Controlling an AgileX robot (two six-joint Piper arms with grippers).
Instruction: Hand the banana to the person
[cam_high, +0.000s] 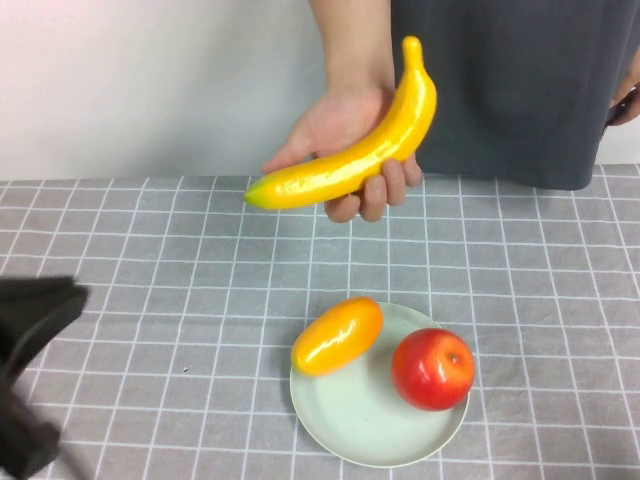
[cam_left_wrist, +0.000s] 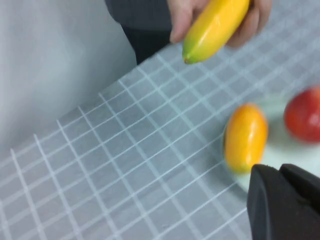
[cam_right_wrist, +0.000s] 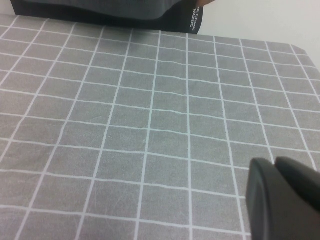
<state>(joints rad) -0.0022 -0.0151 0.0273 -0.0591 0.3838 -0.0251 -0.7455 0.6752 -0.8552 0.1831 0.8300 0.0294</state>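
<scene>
The person (cam_high: 500, 90) stands at the far side of the table and holds the long yellow banana (cam_high: 350, 165) in one bare hand (cam_high: 335, 125) above the cloth. The banana also shows in the left wrist view (cam_left_wrist: 215, 27), gripped by the hand's fingers. My left gripper (cam_high: 70, 298) is at the near left, well away from the banana, empty, its fingers (cam_left_wrist: 265, 185) pressed together. My right gripper (cam_right_wrist: 277, 170) is out of the high view; it hangs over bare cloth, shut and empty.
A pale green plate (cam_high: 360, 425) at the near centre holds an orange-yellow oval fruit (cam_high: 337, 335) and a red apple (cam_high: 432, 368). A grey checked cloth (cam_high: 150, 260) covers the table. The person's shirt hem (cam_right_wrist: 100, 12) shows at the far edge.
</scene>
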